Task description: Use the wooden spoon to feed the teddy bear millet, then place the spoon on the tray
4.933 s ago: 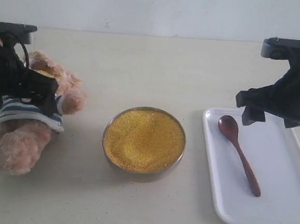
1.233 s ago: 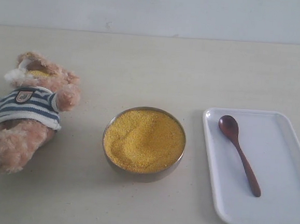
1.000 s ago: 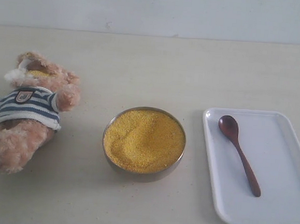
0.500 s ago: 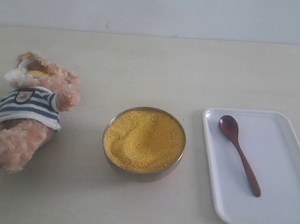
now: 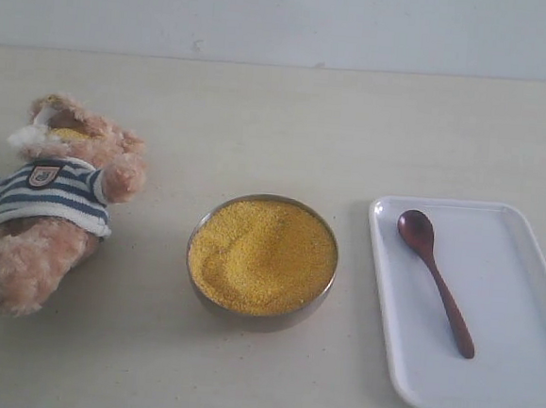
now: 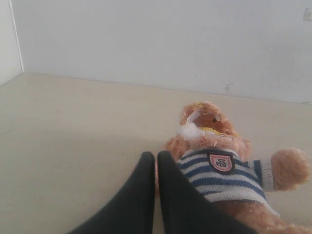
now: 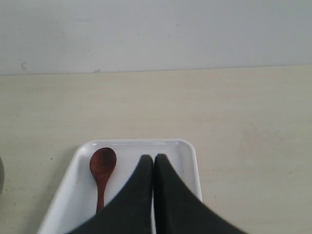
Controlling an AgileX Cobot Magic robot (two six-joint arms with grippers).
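Note:
The teddy bear [image 5: 51, 205] lies on its back at the table's left, with yellow grains on its muzzle; it also shows in the left wrist view [image 6: 219, 161]. The millet [image 5: 261, 253] fills a metal bowl in the middle. On the white tray [image 5: 515, 374] at the right rests the wooden spoon [image 5: 435, 275], bowl end toward the back; both appear in the right wrist view as tray [image 7: 187, 156] and spoon [image 7: 102, 168]. My left gripper [image 6: 156, 155] is shut, drawn back in front of the bear, holding nothing. My right gripper [image 7: 154, 158] is shut, drawn back short of the tray. Neither arm shows in the exterior view.
A pale wall [image 5: 287, 21] runs along the back of the beige table [image 5: 260, 127].
Since 4.9 s ago both arms have left the exterior view, uncovering the bear. Over the last second nothing has moved.

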